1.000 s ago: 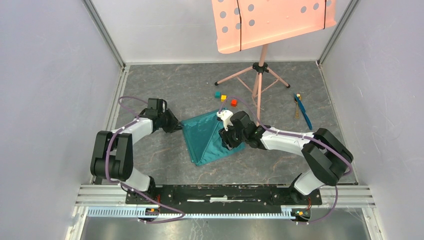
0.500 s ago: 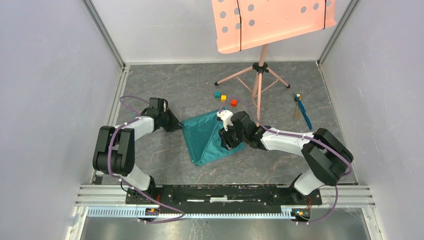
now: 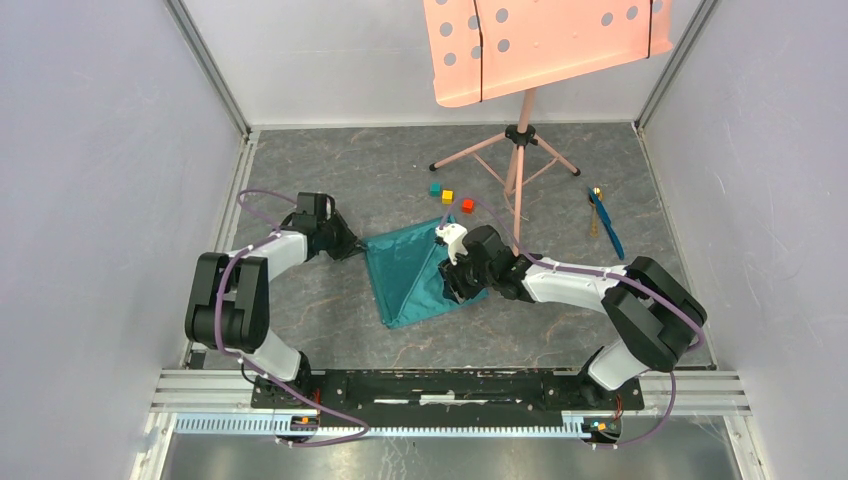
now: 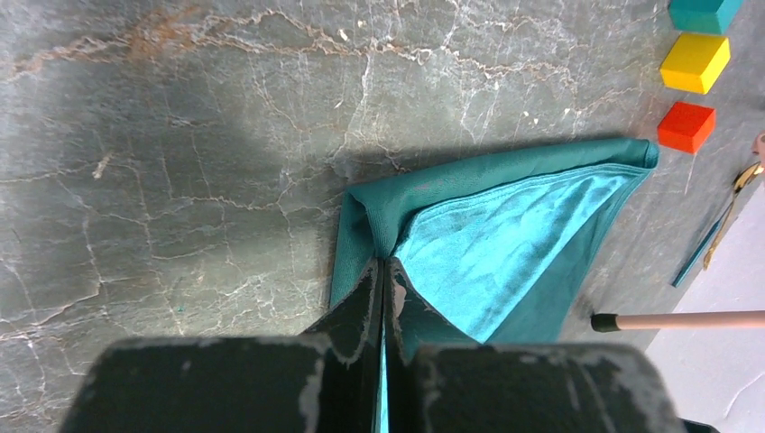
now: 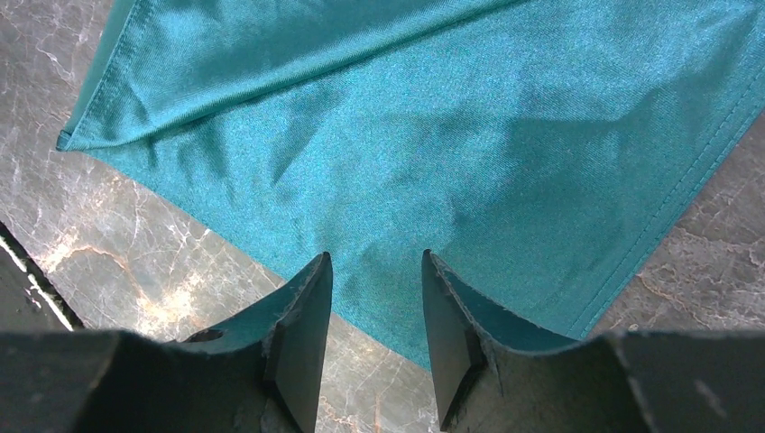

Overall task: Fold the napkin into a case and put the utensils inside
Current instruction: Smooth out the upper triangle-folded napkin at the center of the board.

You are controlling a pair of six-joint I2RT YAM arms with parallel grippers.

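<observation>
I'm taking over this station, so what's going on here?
The left gripper is pinched shut on one corner of the teal napkin, which lies partly folded on the table. The right gripper is poised open over the napkin's opposite side, gripping nothing. The utensils lie apart at the far right.

My right fingers (image 5: 302,347) are black; the napkin (image 5: 433,135) is teal-green, the table (image 5: 135,244) grey marble veined white and rust. At one o'clock from the cloth sit a teal cube (image 3: 435,188), a yellow cube (image 3: 447,196) and an orange-red cube (image 3: 467,205). The utensils (image 3: 604,225), at three o'clock, look blue and perhaps golden.
</observation>
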